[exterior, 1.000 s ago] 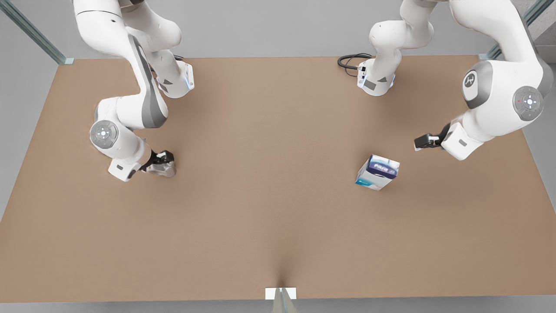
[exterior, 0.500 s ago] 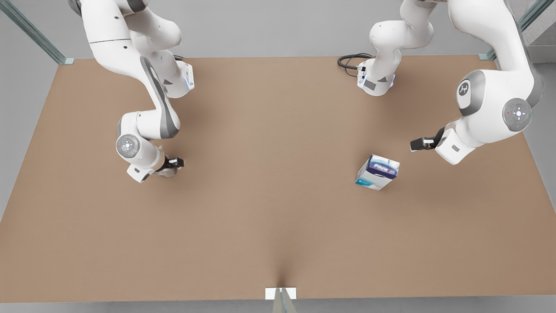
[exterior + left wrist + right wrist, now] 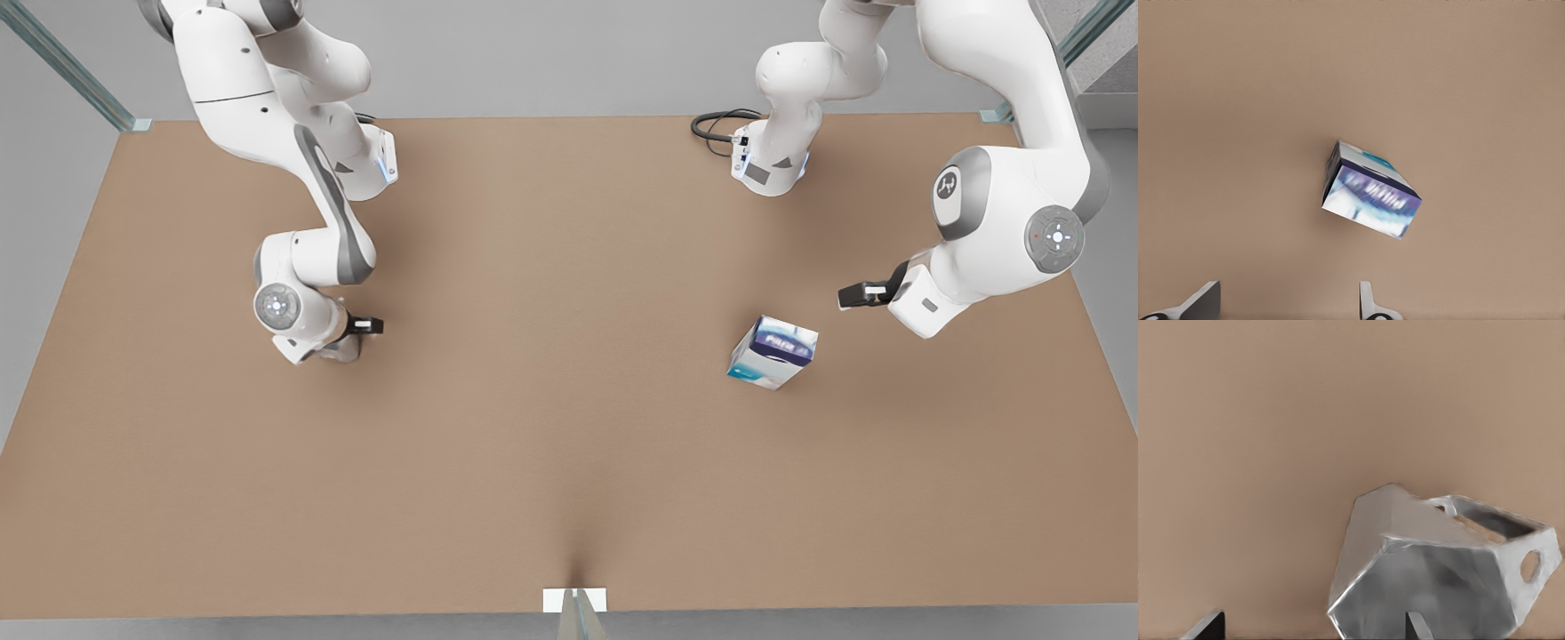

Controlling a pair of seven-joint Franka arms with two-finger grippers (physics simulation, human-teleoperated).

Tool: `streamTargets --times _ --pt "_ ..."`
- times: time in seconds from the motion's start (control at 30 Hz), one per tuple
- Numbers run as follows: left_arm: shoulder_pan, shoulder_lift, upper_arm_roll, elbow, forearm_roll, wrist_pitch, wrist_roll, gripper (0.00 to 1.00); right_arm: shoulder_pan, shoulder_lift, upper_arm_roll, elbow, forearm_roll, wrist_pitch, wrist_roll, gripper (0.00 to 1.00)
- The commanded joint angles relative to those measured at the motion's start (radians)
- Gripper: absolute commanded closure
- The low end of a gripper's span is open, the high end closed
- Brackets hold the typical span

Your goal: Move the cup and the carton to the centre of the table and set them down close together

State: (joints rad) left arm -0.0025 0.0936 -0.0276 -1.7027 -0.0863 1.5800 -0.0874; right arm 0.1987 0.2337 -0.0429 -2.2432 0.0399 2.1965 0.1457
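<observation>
A matte light-brown table (image 3: 569,427) is seen. The faceted silvery cup (image 3: 1438,567) is off to one side below the spread-fingered right gripper (image 3: 356,342), seemingly ungripped. At 3 o'clock, the boxy carton (image 3: 772,352) is overlooked by the spread-fingered left gripper (image 3: 855,296).

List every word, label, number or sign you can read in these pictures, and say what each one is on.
White lettering on the dark blue-purple top panel of the carton: there, but too blurred to read in the front view or the left wrist view.
Small round emblem on the grey joint cover of the arm on the front view's right: too small to read.
The cup and the table: no text.
</observation>
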Motion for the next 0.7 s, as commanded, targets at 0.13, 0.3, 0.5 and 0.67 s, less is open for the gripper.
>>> streamTargets --times 0.13,0.3,0.5,0.67 --pt "-0.001 0.000 0.000 0.000 -0.001 0.002 0.000 0.00 -0.004 0.035 0.000 -0.001 -0.001 0.008 0.017 0.33" --pt "-0.001 0.001 0.000 0.000 -0.001 0.003 0.000 0.00 -0.008 0.047 -0.003 0.004 -0.017 -0.023 0.043 0.66" --pt "-0.001 0.011 0.018 0.003 -0.001 0.006 0.003 0.00 -0.012 0.061 -0.006 0.020 -0.103 0.005 0.038 0.79" --pt "-0.001 0.011 0.017 0.005 -0.001 0.006 0.003 0.00 -0.019 0.058 -0.006 0.020 -0.106 0.012 0.035 0.79"
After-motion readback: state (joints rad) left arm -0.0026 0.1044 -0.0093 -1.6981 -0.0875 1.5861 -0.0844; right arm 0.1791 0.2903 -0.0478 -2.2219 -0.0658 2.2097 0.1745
